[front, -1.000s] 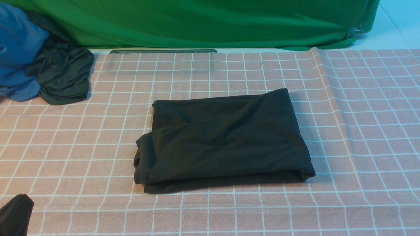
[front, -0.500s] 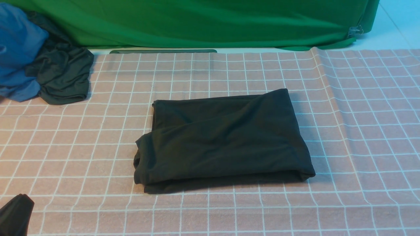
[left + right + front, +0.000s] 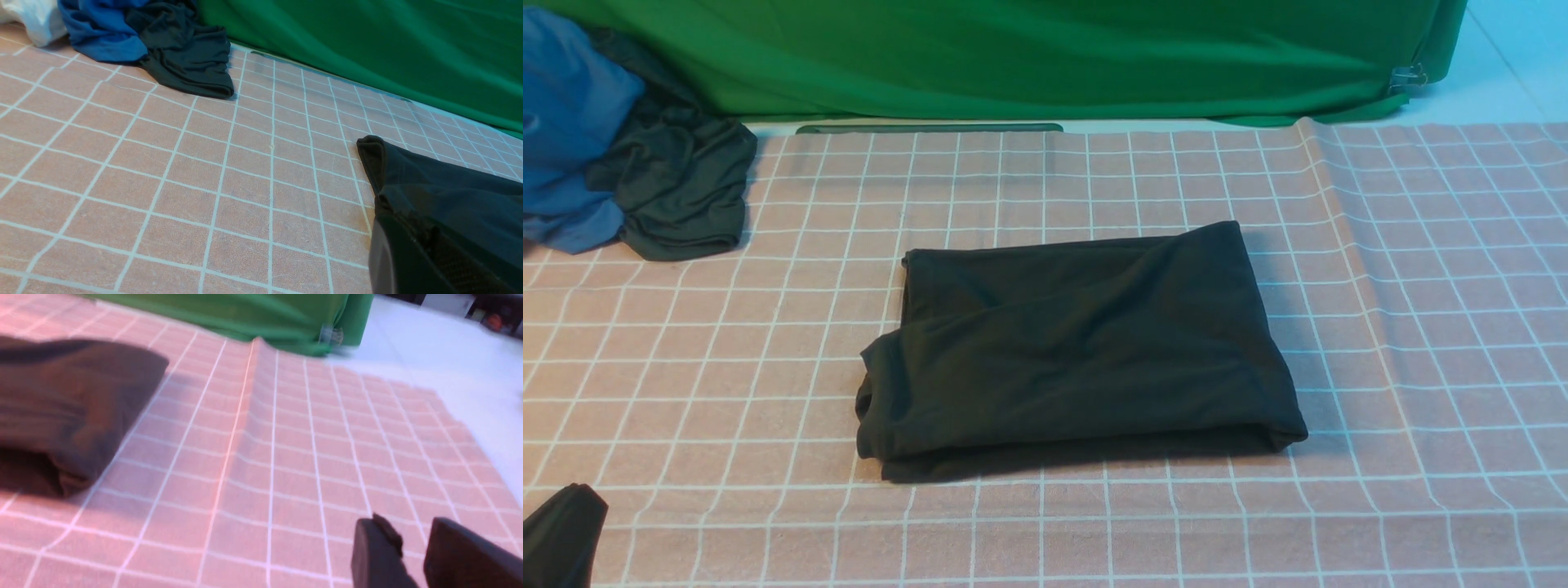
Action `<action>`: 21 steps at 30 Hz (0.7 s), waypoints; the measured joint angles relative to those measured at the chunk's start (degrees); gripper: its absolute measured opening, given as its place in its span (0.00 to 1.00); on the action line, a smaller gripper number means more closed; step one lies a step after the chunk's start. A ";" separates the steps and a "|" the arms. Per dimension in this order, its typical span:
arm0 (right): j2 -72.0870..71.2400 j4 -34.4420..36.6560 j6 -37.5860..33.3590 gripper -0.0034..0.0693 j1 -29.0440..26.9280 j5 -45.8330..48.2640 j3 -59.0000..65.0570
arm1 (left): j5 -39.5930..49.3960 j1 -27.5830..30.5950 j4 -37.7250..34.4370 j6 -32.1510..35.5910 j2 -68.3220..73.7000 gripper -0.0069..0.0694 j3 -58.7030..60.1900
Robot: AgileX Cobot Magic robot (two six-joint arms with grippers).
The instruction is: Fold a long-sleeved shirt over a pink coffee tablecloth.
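- Nothing has moved in the front view since the earlier frames.
- Long-sleeved shirt (image 3: 1074,351) lies folded at the middle of the pink coffee tablecloth (image 3: 1421,327).
- Left gripper (image 3: 433,261) is closed, empty.
- Right gripper (image 3: 412,547) has its fingers slightly apart, holding nothing.

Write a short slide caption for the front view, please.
Folded long-sleeved shirt lies on the pink coffee tablecloth; no gripper touches it.

The front view looks down across the pink coffee tablecloth (image 3: 1094,180); both low wrist views share the folded long-sleeved shirt (image 3: 1078,351).
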 joint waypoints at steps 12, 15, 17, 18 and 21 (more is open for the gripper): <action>-0.15 0.07 1.39 0.37 0.00 0.02 0.00 | 0.00 -0.11 0.39 0.00 0.00 0.11 0.00; -0.15 0.07 1.39 0.37 0.00 0.02 0.00 | 0.00 -0.11 0.39 -0.13 0.00 0.11 0.00; -0.15 0.07 1.39 0.37 0.00 0.02 0.00 | 0.00 -0.11 0.39 -0.07 0.00 0.11 0.00; -0.15 0.07 1.39 0.37 0.00 0.02 0.00 | 0.00 -0.11 0.39 -0.07 0.00 0.11 0.00; -0.15 0.07 1.40 0.37 0.00 0.02 0.00 | 0.00 -0.11 0.39 -0.03 0.00 0.11 0.00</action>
